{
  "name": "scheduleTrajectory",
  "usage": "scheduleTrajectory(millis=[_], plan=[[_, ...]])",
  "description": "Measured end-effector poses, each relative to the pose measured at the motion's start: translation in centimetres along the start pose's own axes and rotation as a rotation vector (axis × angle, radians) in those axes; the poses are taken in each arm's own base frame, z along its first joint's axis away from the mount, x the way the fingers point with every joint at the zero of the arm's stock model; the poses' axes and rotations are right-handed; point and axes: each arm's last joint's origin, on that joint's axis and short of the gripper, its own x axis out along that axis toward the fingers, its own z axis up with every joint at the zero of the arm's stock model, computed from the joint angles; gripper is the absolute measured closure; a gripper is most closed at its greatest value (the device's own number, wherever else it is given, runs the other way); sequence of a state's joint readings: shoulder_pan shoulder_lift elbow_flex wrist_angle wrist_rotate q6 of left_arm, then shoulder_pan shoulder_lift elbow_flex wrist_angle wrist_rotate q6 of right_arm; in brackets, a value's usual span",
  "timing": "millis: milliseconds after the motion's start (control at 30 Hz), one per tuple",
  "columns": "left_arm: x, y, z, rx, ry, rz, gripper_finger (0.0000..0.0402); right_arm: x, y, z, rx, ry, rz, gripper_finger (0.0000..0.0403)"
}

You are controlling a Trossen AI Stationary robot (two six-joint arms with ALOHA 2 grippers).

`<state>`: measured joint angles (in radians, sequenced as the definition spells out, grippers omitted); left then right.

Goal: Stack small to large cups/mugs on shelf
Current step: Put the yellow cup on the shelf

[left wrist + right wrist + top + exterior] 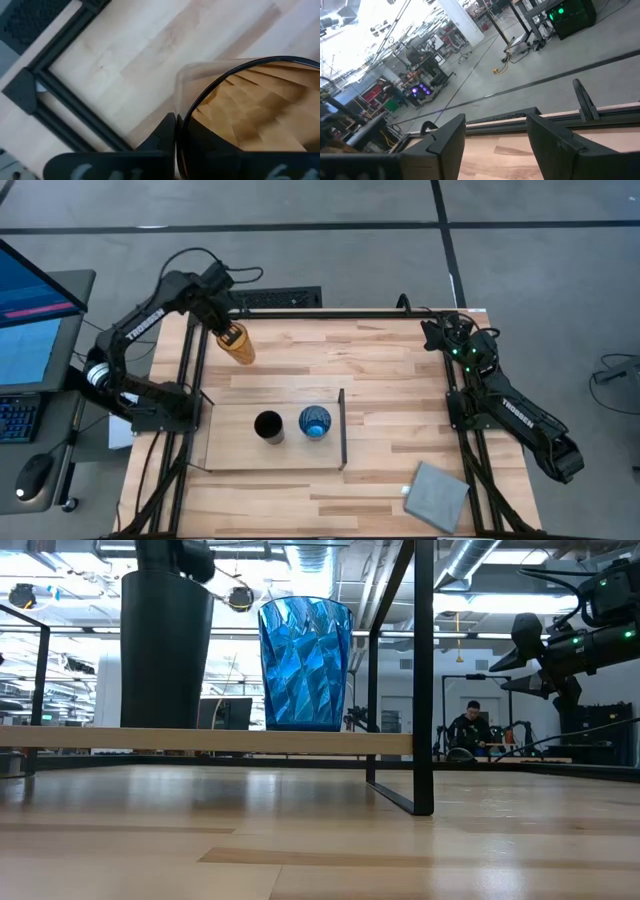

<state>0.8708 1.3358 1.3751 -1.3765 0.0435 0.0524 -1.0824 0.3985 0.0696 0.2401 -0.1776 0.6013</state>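
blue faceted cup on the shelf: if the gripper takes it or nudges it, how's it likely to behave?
The blue cup is translucent and looks thin-walled, so it is probably light and easily knocked. It is tall and tapers to a narrower base, so a push near the rim may tip it rather than slide it. Its faceted sides may give the pads some bite, though the glossy finish looks slippery.

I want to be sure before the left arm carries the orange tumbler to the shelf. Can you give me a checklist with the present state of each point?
1. Left gripper shut on the orange tumbler: ok.
2. Tumbler lifted off the table: cannot tell.
3. Black cup and blue cup upright on the shelf: ok.
4. Free shelf space beside the black cup: ok.
5. Right gripper open, parked at the far right corner, away from the path: ok.
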Motion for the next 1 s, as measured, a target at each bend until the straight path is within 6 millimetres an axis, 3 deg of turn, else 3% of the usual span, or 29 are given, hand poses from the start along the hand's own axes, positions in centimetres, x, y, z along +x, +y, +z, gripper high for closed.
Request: scheduleTrajectory(millis=[200,333,567,833,1000], plan=[[-4.2,-1.5,-2.8,0.077,0.029,-0.018,0.0401,0.0,0.0,0.0,-0.007,0.0,0.0,0.0173],[-6.3,-2.8,-5.1,0.079,-0.071,-0.082,0.0401,0.0,0.0,0.0,-0.007,0.0,0.0,0.0173],[-8.7,-4.8,-8.7,0.086,-0.164,-0.193,0.0401,0.0,0.0,0.0,-0.007,0.0,0.0,0.0173],[-9.5,-6.2,-11.0,0.187,-0.168,-0.305,0.0401,0.0,0.0,0.0,-0.007,0.0,0.0,0.0173],[-7.9,-7.5,-11.6,0.23,-0.071,-0.334,0.0401,0.0,0.0,0.0,-0.007,0.0,0.0,0.0173]])
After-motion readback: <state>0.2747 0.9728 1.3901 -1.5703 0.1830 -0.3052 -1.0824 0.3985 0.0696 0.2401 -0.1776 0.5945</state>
